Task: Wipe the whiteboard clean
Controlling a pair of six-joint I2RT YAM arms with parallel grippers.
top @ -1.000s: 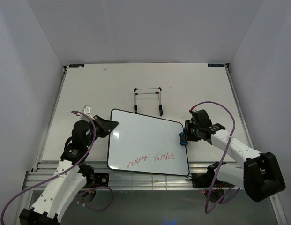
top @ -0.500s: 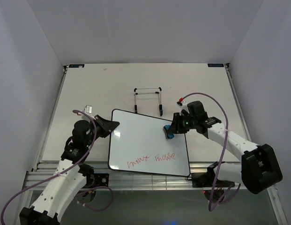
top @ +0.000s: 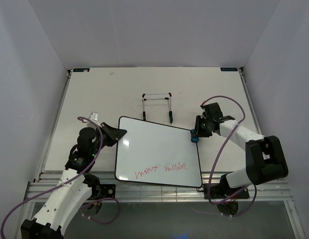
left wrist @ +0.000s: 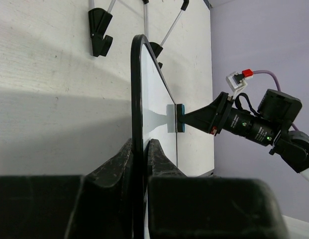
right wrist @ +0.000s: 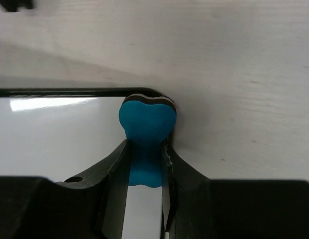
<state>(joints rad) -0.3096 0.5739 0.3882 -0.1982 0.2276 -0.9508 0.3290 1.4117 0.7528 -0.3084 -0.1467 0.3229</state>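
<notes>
White table (top: 94, 94), pale walls. Whiteboard (top: 154, 147), frame centre: glossy, black-rimmed, red words (top: 161, 169) along its lower edge. Left gripper (top: 118, 133) clamped on its upper-left rim. Right gripper (top: 196, 134) clamped on blue eraser (top: 194, 137) at the upper-right corner. Advised: press flat, sweep down across the words. Wire stand (top: 157, 105) beyond.

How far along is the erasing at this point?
Done: the left gripper is clamped on the whiteboard at its left edge, and the right gripper holds the blue eraser.
In hand: the eraser sits at the board's far right corner, away from the writing.
Left: the red words along the near edge are all legible, though the actual wiping has begun.
</notes>
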